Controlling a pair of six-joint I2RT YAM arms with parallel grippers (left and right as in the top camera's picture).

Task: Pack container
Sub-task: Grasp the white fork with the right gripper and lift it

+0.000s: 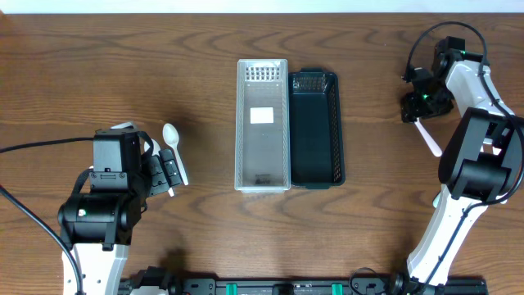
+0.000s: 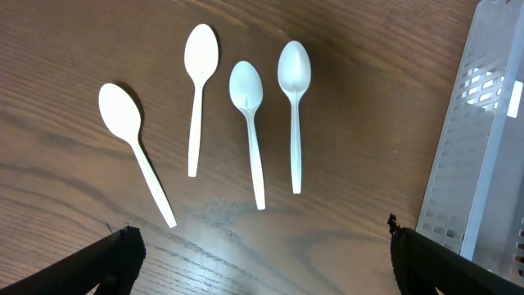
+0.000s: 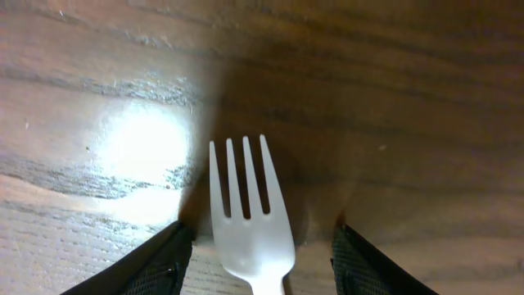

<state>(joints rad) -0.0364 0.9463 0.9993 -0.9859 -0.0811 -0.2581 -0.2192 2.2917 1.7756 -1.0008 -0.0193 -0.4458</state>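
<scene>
**Q:** Surface and layout?
**A:** Dark wooden table (image 1: 82, 65). A clear container (image 1: 262, 123) and a black container (image 1: 315, 131) lie side by side at centre, long walls touching. Neither appears to hold cutlery.

**Q:** Step in hand?
**A:** Judged an early pick. The right gripper (image 3: 258, 262), jaws parted, straddles a white fork (image 3: 246, 242) lying flat, well right of the containers. Closing on its neck comes next, then a carry leftward. The left gripper (image 2: 262, 254) hangs wide open above four white spoons (image 2: 246, 86), left of the containers.

**Q:** Clearances?
**A:** Bare wood surrounds the fork. The spoons lie near one another, so singling one out needs care. The clear container's wall stands near on that side.
</scene>
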